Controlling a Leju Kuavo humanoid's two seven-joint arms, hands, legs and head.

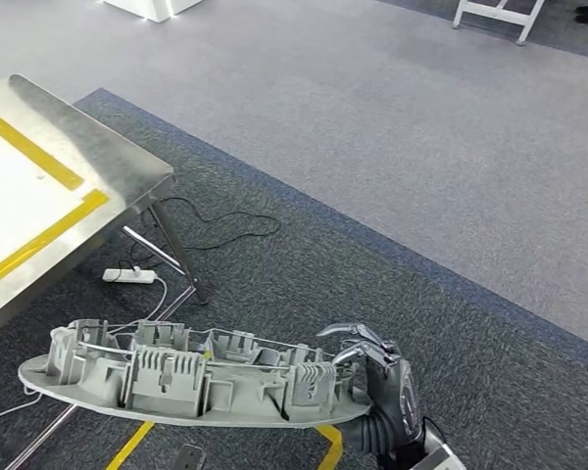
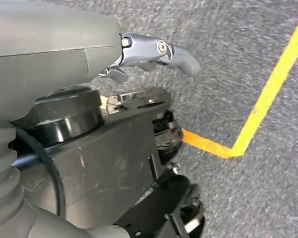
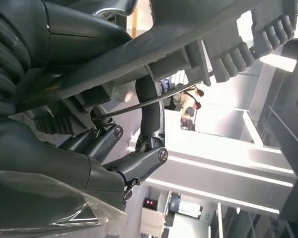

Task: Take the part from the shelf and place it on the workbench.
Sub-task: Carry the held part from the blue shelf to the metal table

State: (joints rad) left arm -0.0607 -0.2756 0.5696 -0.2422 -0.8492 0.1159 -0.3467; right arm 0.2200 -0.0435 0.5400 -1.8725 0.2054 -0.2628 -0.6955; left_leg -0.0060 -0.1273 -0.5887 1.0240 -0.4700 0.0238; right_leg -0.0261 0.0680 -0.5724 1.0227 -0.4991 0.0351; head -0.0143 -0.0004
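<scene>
Our right hand (image 1: 376,392) grips one end of the long grey ribbed plastic part (image 1: 187,377), carried level near the workbench (image 1: 121,166); stiff, light, yet leveraged, so we'd favour holding nearer mid-length

Right hand (image 1: 376,387) gripping; left hand (image 2: 102,74) hanging

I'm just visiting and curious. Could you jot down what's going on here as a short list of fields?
carried item: long grey plastic part, roughly level, in the air
held by: right robot hand, gripping one end
left robot hand: holds nothing, hangs over the carpet
workbench: metal top with yellow tape, ahead on the left
part on workbench: not yet
floor: dark carpet, yellow tape line, white power strip
</scene>
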